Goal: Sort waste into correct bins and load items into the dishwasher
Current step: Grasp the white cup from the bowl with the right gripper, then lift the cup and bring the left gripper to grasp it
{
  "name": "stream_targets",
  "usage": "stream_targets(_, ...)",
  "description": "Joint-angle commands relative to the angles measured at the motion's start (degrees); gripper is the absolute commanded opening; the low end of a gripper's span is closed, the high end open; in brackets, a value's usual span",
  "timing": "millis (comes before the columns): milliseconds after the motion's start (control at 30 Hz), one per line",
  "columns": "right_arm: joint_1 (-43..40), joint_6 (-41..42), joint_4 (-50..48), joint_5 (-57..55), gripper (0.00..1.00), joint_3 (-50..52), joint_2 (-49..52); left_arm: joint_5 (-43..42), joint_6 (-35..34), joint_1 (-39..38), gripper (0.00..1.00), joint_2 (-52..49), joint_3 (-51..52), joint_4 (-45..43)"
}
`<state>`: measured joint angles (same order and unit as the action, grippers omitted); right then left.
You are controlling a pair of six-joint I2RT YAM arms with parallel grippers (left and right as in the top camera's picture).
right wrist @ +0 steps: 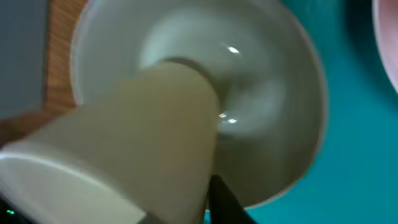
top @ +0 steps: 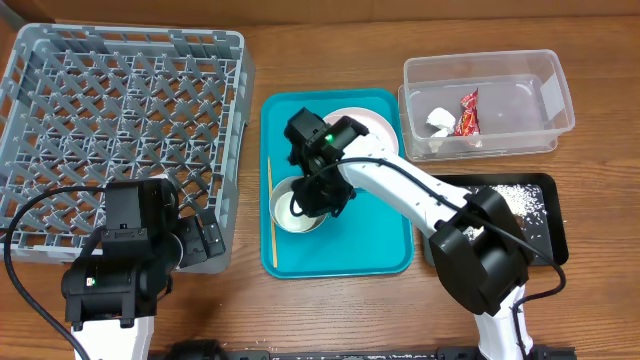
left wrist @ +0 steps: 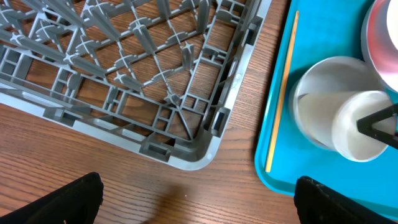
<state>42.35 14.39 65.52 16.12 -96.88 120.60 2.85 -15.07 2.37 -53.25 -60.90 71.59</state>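
My right gripper [top: 310, 200] is shut on the small white cup [right wrist: 124, 143], held tilted over the pale grey bowl [right wrist: 267, 93] on the teal tray [top: 380, 250]. The left wrist view shows the cup [left wrist: 354, 127] lying in the bowl [left wrist: 317, 87], with a black finger on its right side. A pink-white plate [top: 375, 125] lies behind, partly under the arm. The thin wooden stick [top: 270, 210] lies along the tray's left edge. My left gripper [left wrist: 199, 199] is open and empty over the grey rack's [top: 120, 100] front right corner.
The clear tub [top: 500, 70] at the back right holds the red wrapper [top: 467, 112] and the white paper scrap [top: 440, 120]. The black tray [top: 545, 225] at the right holds rice grains [top: 515, 198]. The rack has nothing in it.
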Motion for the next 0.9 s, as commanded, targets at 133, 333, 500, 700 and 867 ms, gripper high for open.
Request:
stream_targets(133, -2.0, 2.2, 3.3, -4.2, 0.04, -4.9, -2.9, 0.3, 0.3, 0.3, 1.00, 0.5, -1.1, 0.2)
stream_targets(333, -6.3, 2.4, 5.5, -5.6, 0.04, -12.4, -11.2, -0.6, 0.5, 0.3, 1.00, 0.5, -1.1, -0.1)
stream_targets(500, -14.6, 5.2, 5.8, -0.7, 0.04, -13.2, -17.6, -13.5, 7.1, 0.3, 1.00, 0.3, -1.1, -4.8)
stream_targets(700, -22.9, 1.3, 7.8, 17.7, 0.04, -10.8, -17.8, -32.4, 11.5, 0.2, 1.00, -3.3, -1.1, -17.5)
stream_targets(867, -23.7, -2.9, 5.9, 31.9, 0.04, -6.7, -17.8, -52.4, 12.6, -1.2, 1.00, -9.4, -1.1, -28.1)
